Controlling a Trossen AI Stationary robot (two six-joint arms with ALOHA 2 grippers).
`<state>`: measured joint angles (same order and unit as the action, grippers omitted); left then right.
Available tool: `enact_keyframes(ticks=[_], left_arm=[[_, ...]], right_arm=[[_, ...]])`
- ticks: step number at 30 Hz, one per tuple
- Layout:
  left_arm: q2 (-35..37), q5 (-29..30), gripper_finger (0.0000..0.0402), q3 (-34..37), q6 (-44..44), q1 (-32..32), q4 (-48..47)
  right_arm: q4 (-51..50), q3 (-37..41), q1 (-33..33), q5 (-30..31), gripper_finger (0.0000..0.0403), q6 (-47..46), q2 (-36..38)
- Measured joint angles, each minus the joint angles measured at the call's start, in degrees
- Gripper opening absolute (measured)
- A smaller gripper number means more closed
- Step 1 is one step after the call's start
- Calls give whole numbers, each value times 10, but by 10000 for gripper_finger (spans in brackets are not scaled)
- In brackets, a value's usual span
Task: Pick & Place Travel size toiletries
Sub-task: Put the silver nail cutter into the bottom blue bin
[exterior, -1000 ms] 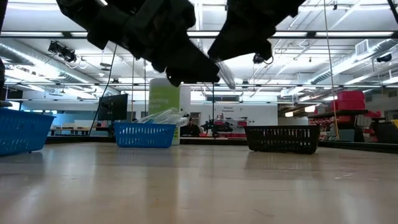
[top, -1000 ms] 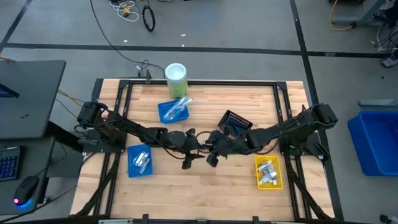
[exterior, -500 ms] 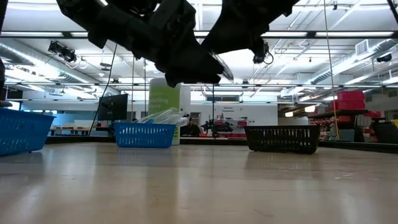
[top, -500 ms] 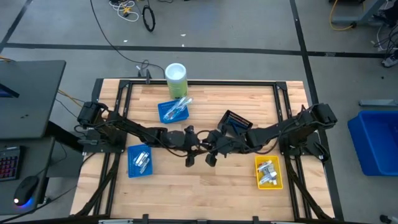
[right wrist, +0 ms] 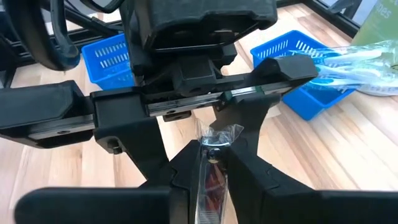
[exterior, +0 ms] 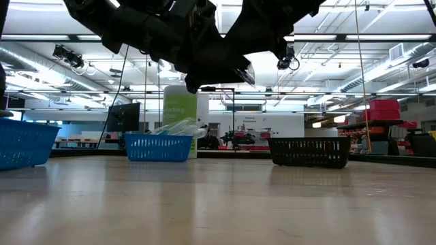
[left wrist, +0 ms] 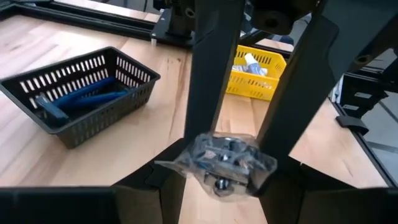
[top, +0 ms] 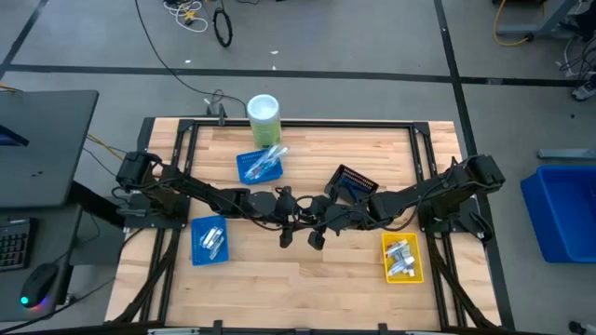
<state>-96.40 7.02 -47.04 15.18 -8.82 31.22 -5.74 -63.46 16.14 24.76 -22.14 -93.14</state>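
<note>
A slim clear-wrapped toiletry item [right wrist: 217, 134] hangs in the air over the table's middle, between both grippers. My right gripper [right wrist: 210, 163] is shut on it, coming from the table's right [top: 317, 236]. My left gripper [left wrist: 221, 182] faces it from the left [top: 285, 232] and is open. Its fingers [right wrist: 148, 146] stand on either side of the wrapper's free end [left wrist: 222, 163]; whether they touch it, I cannot tell. In the low view the wrapper [exterior: 246, 71] shows high above the tabletop. My right gripper pinches the clear-wrapped item [right wrist: 208, 155] between its two fingers. The item lies along the fingers, and its crinkled end [right wrist: 219, 132] sticks out past the tips toward the left gripper. The item is lifted clear of the table.
A blue tray of toothbrushes [top: 260, 166] and a green-and-white cylinder [top: 264, 112] stand toward the far edge. A black tray with blue razors [top: 352, 181] is right of centre. A second blue tray [top: 209, 240] sits near left, and a yellow tray with tubes [top: 401, 258] near right.
My left gripper has risen slightly, and its fingers stand around the wrapper's free end. The right gripper has kept its hold, with the item raised slightly.
</note>
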Motion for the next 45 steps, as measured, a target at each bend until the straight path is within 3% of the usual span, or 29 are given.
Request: enact_keyframes(ticks=[4,12,17,23,28,32,37,41,45], left_arm=[[0,1,155,0,-3,1,0],[0,6,59,0,-8,2,-1],[0,11,57,0,-6,2,-8],[2,22,60,0,15,2,-72],[48,30,59,0,53,1,-184],[120,74,59,-1,79,-8,-319],[224,98,58,-1,205,-40,-515],[287,81,58,-1,322,-84,-652],[327,8,59,0,388,-134,-770]], right_arm=[[0,0,0,1,73,3,0],[1,0,0,3,74,12,0],[-7,0,0,0,93,8,0],[-37,0,1,-2,154,31,0],[-64,0,0,1,205,29,0],[-82,0,0,2,232,35,0],[-87,0,0,2,253,48,0],[-88,0,0,1,261,60,0],[-98,0,0,1,259,72,0]])
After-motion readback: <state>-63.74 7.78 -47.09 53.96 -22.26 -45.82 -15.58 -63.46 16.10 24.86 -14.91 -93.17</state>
